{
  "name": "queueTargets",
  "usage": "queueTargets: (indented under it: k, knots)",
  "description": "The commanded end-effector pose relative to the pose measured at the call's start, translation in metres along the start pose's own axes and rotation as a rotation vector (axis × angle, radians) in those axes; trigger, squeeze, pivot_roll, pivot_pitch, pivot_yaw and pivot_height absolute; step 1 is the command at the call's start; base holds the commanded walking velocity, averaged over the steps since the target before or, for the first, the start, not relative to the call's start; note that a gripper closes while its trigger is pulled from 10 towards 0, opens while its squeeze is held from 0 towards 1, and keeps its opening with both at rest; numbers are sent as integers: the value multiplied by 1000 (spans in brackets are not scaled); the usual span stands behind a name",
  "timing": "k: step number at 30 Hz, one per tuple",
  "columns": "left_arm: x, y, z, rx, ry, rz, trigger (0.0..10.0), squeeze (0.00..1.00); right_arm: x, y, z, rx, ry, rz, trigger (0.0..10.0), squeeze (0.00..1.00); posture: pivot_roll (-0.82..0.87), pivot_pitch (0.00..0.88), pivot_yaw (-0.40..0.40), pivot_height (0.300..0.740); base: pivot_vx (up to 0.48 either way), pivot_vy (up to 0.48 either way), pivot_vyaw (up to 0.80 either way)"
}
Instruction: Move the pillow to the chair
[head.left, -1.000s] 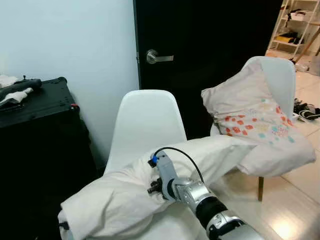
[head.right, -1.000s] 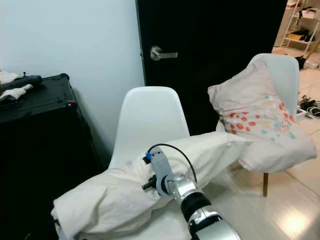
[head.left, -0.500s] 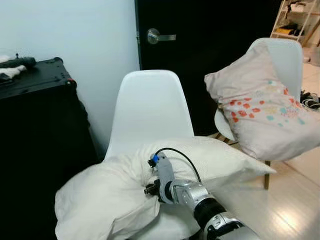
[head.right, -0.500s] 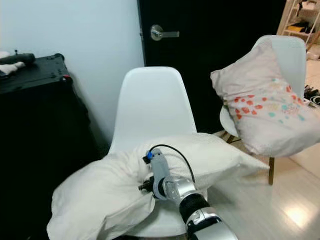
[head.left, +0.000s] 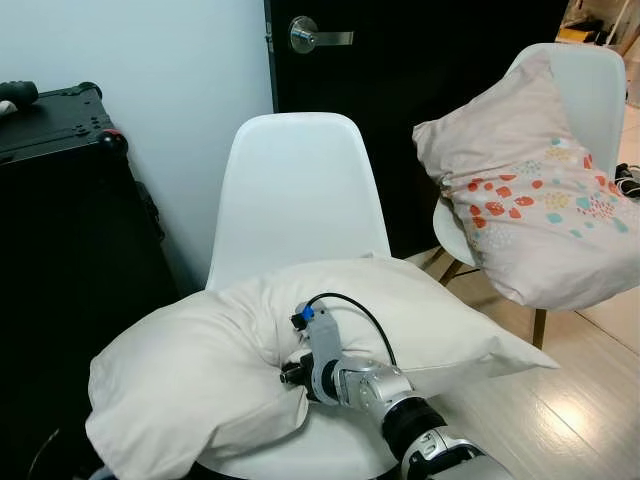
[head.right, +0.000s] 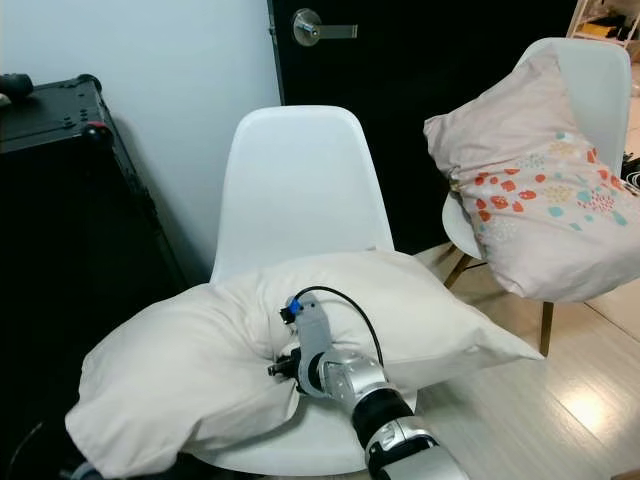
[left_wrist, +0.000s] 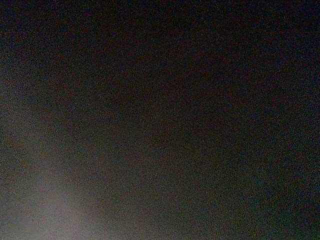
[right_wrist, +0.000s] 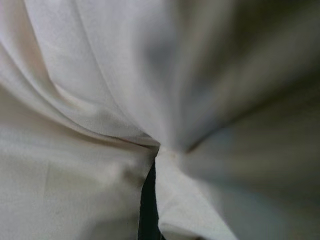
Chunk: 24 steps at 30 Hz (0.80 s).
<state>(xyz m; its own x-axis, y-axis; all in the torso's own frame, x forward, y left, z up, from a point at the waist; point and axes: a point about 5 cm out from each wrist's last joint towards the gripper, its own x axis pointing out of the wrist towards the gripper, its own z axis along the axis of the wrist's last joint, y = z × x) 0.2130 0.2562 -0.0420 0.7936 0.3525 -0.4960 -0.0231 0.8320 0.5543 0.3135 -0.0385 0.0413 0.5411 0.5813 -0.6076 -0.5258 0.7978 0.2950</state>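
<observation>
Right hand (head.left: 290, 372) buried in white pillow (head.left: 180, 370), pinching bunched fabric; pillow lying across chair (head.left: 296, 190) seat.

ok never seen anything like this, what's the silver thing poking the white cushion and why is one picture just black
The silver thing is the right arm of a walking humanoid robot. Its end effector, two long black fingers, is buried in the white pillow, pinching a fold of the cloth. The pillow lies across the seat of the near white chair, hanging over its edges.

The two wide pictures come from a stereo camera on the robot's head, so they show one scene twice. The close-up of creased white cloth is from a camera on the right wrist, pressed against the pillow. The nearly black picture is the left wrist camera, too dark to read.

Behind stand a second chair bearing a patterned pillow, a black door and a black case.
</observation>
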Motion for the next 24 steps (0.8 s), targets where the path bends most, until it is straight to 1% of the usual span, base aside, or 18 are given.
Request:
queueTargets:
  k: [1,2,3,4,6,7,8,10,12,15,16,19,21,22,23,24]
  knots:
    - [8,8,20,24,-84,15,10000,0,-1,-1,8,0,-46,-20,10000,0,-15,23,13,546,0,0,0]
    - [8,8,20,24,-84,15,10000,0,-1,-1,8,0,-46,-20,10000,0,-15,23,13,546,0,0,0]
    - [8,5,24,26,-94,5,10000,0,-2,-2,9,7,-57,-19,10000,216,-15,22,17,546,0,0,0]
    - [8,1,24,30,-93,-11,10000,0,-2,-4,9,4,-60,-24,10000,996,-19,21,19,546,0,0,0]
    - [6,-3,23,35,-91,-27,10000,0,-3,-6,10,-1,-62,-32,10000,996,-20,21,20,546,0,0,0]
    - [3,-9,18,41,-72,-47,10000,0,-5,-10,10,-4,-58,-47,10000,1000,-25,21,23,546,0,0,0]
    - [3,-9,18,41,-72,-47,10000,0,-5,-10,10,-4,-58,-47,10000,1000,-25,21,23,546,0,0,0]
    - [-4,-20,4,53,-27,-87,10000,0,-9,-19,11,-10,-56,-78,10000,1000,-27,22,22,546,0,0,0]
    - [-4,-20,4,53,-27,-87,10000,0,-9,-19,11,-10,-56,-78,10000,1000,-27,22,22,546,0,0,0]
    - [-19,-36,-22,78,48,-152,10000,0,-20,-37,22,-11,-83,-125,10000,1000,-27,22,22,546,0,0,0]
    - [-22,-38,-26,83,59,-163,10000,0,-22,-41,25,-9,-92,-132,10000,1000,-27,22,22,546,0,0,0]
    - [-30,-43,-39,89,97,-178,10000,0,-33,-51,44,21,-168,-127,10000,1000,-21,19,23,546,0,0,0]
    - [-32,-44,-41,89,104,-179,10000,0,-35,-53,48,29,-188,-122,10000,1000,-21,19,23,546,0,0,0]
    - [-33,-43,-44,91,115,-173,10000,0,-40,-53,62,42,-270,-90,10000,1000,-21,18,22,546,0,0,0]
    - [-33,-43,-44,91,115,-173,10000,0,-40,-53,62,42,-270,-90,10000,1000,-21,18,22,546,0,0,0]
    - [-34,-41,-48,90,130,-153,10000,0,-50,-53,80,68,-392,-36,10000,1000,-21,18,22,546,0,0,0]
